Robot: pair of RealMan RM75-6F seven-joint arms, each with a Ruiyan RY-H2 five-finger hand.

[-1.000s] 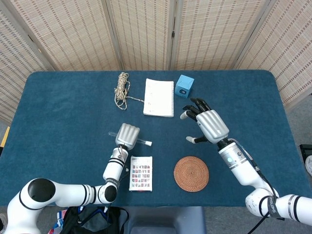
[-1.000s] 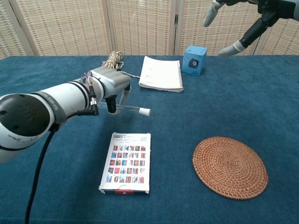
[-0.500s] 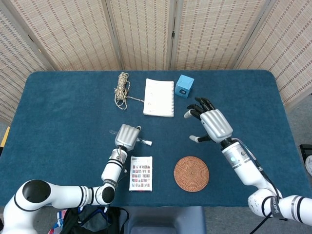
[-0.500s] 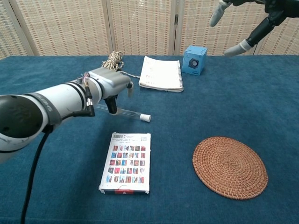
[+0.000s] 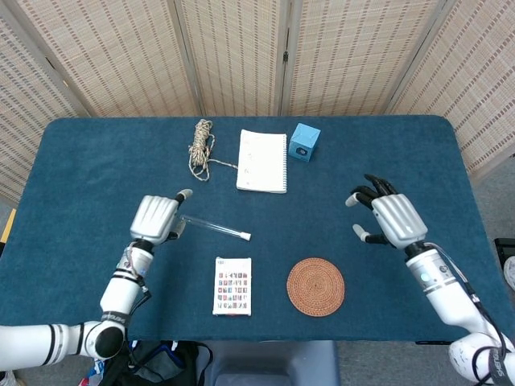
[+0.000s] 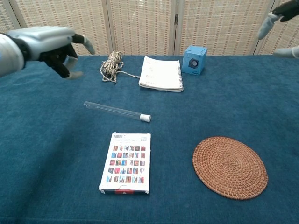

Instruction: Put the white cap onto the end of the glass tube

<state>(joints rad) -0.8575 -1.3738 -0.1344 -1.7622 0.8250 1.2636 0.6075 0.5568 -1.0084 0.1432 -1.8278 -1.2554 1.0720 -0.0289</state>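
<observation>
A clear glass tube (image 5: pixel 211 227) (image 6: pixel 112 110) lies flat on the blue table, with a white cap (image 5: pixel 245 236) (image 6: pixel 145 117) on its right end. My left hand (image 5: pixel 158 217) (image 6: pixel 56 43) hovers just left of the tube's bare end, fingers apart and holding nothing. My right hand (image 5: pixel 388 217) is far to the right, open and raised; in the chest view only its fingertips (image 6: pixel 267 27) show at the top right corner.
A card with coloured pictures (image 5: pixel 233 285) (image 6: pixel 127 161) lies in front of the tube, and a woven round mat (image 5: pixel 315 286) (image 6: pixel 230 167) lies to its right. A rope coil (image 5: pixel 200 147), a white notebook (image 5: pixel 262 160) and a blue cube (image 5: pixel 304 141) sit at the back.
My left hand has let go of the tube and drawn back to the left and up. The tube now lies on the table. My right hand has moved further right.
</observation>
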